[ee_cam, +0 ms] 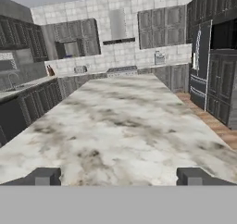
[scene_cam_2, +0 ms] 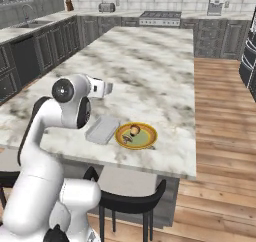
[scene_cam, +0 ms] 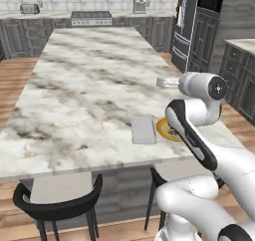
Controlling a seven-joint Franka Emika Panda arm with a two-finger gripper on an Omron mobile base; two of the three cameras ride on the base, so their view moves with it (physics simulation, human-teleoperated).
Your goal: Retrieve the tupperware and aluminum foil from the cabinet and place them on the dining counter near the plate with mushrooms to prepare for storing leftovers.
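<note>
The tupperware [scene_cam: 143, 129] [scene_cam_2: 102, 129], flat and pale grey, lies on the dining counter [scene_cam: 89, 85] [scene_cam_2: 150, 71] [ee_cam: 120, 121] near its front edge. It lies close beside the yellow plate with mushrooms [scene_cam: 163, 129] [scene_cam_2: 136, 135], with nothing gripping it. My gripper [scene_cam: 163, 82] [scene_cam_2: 107, 88] [ee_cam: 119, 177] hangs open and empty above the counter, a little beyond the tupperware, pointing level along the island. The aluminum foil is out of view. Wall cabinets [ee_cam: 157, 28] line the far wall; I cannot tell which is the task's cabinet.
Black stools [scene_cam: 55, 205] [scene_cam_2: 130, 201] stand under the counter's near edge. A dark fridge [scene_cam: 187, 26] [ee_cam: 203, 65] rises at the right. A stove [scene_cam: 91, 18] [scene_cam_2: 160, 18] and a toaster [scene_cam: 30, 8] [scene_cam_2: 106, 7] sit on the back counter.
</note>
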